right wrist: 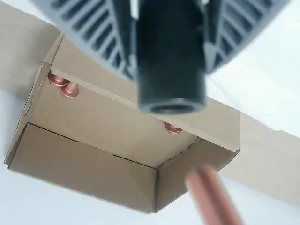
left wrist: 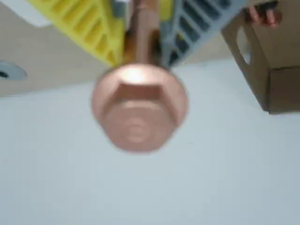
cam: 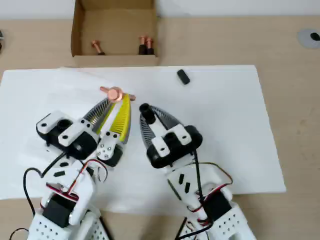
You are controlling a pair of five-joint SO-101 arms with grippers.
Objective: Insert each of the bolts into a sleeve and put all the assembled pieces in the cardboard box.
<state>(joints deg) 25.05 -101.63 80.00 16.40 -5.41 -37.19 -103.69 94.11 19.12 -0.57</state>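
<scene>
At the middle of the white sheet [cam: 225, 140] on the table, the two held parts sit near each other but apart. The left gripper [cam: 118, 99], its yellow and grey jaws closed narrowly on a copper bolt [cam: 115, 94], stands at about 10 o'clock from the right gripper [cam: 147, 114], whose dark jaws clamp a black sleeve [cam: 144, 108]. Mating, I judge, turns on lining the bolt's long axis up with the sleeve's bore; both arms are about equally near.

The left wrist view shows the hex head [left wrist: 138, 110] facing the camera, the shank running back between the jaws, which the high view leaves unclear. The right wrist view shows the sleeve's open end and a copper rod [right wrist: 213, 197], likely that shank, off to one side.

A spare sleeve [cam: 183, 76] lies at 1 o'clock. The cardboard box [cam: 77, 35], at 12 o'clock, holds assembled pieces [cam: 145, 45].
</scene>
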